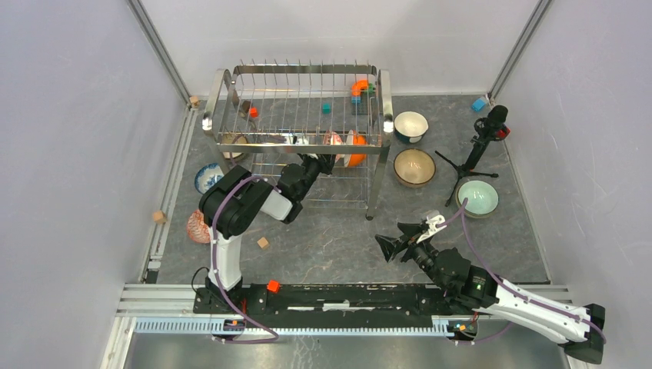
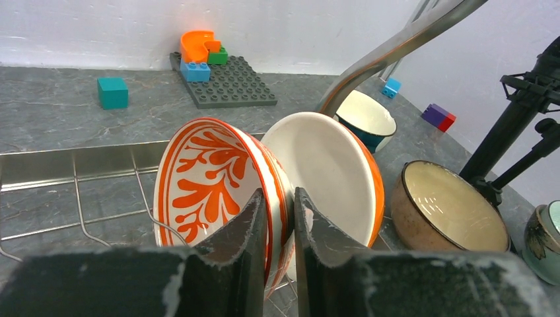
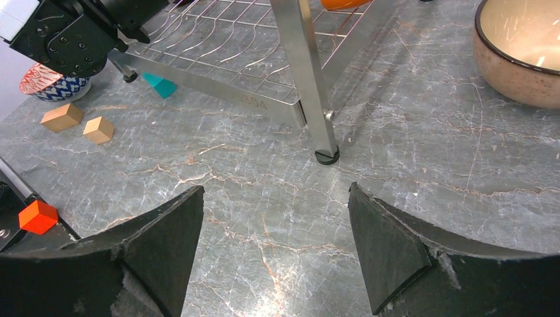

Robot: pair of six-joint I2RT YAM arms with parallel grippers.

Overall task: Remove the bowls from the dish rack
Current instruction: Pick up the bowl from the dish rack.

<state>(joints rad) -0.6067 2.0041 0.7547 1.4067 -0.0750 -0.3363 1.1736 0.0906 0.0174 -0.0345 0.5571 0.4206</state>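
Note:
The chrome dish rack [image 1: 301, 115] stands at the back middle. My left gripper [image 1: 321, 163] reaches into its lower tier. In the left wrist view the left gripper [image 2: 280, 195] is shut on the rim of the red-patterned bowl [image 2: 205, 178], which stands on edge in the rack. The orange bowl [image 2: 330, 172] with a white inside leans right behind it. No more bowls stand further left in the rack. My right gripper [image 1: 396, 238] is open and empty over the bare table, in front of the rack's front right leg [image 3: 325, 155].
On the table right of the rack are a teal-and-white bowl [image 1: 410, 125], a speckled bowl [image 1: 414, 167] and a pale green bowl [image 1: 477, 197]. A black tripod [image 1: 478, 150] stands among them. Two patterned bowls [image 1: 206, 177] sit left of the rack, with small blocks [image 3: 61, 117] nearby.

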